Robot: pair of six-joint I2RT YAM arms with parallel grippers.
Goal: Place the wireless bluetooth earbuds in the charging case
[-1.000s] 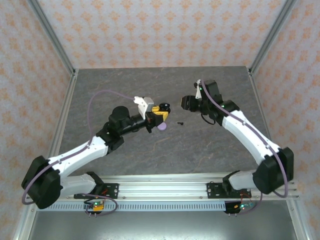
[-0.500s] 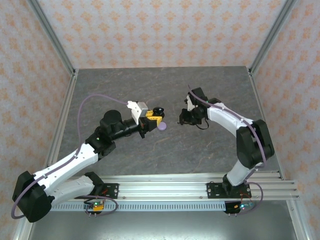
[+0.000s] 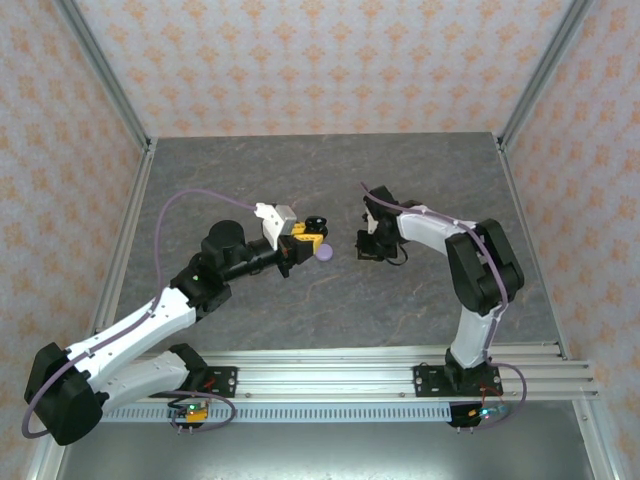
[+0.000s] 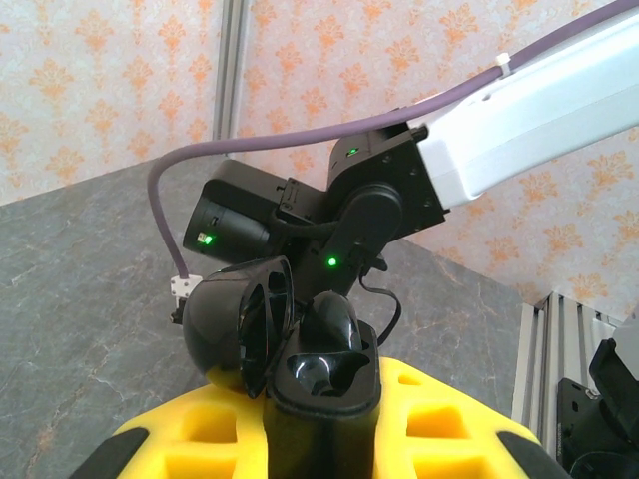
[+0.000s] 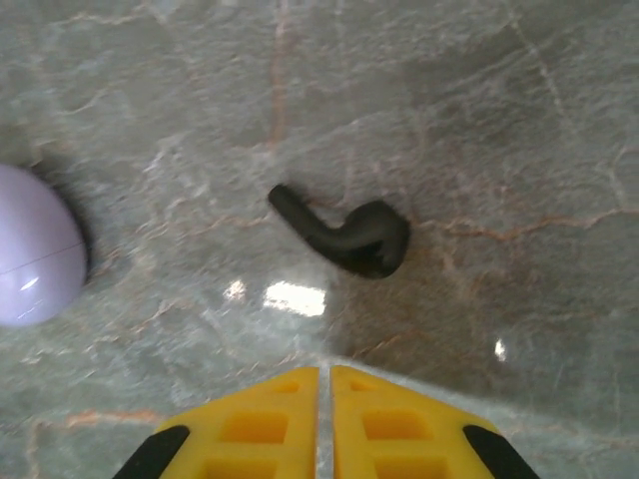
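From the top camera: 2 white-and-black arms reached over a grey, marbled table. The left hand sat near the middle of the table with its yellow fingers clamped on a small black charging case. A round lilac case lay on the table just beside that hand. Facing it, a little apart, the right hand pointed down close to the table.

From the left wrist camera: the left hand gripped the black charging case between its yellow fingers. The case stood open, its domed lid hinged back to the left, and one hollow inside held an earbud while the other looked empty. Behind it was the black wrist of the right arm, with small green lights lit.

From the right wrist camera: the right hand had its 2 yellow fingers pressed together – only a thin seam between them – and held nothing. A black earbud lay on the table just beyond the fingertips, stem pointing up and left, not touching them. The lilac case rested at the left edge, well apart from the earbud.
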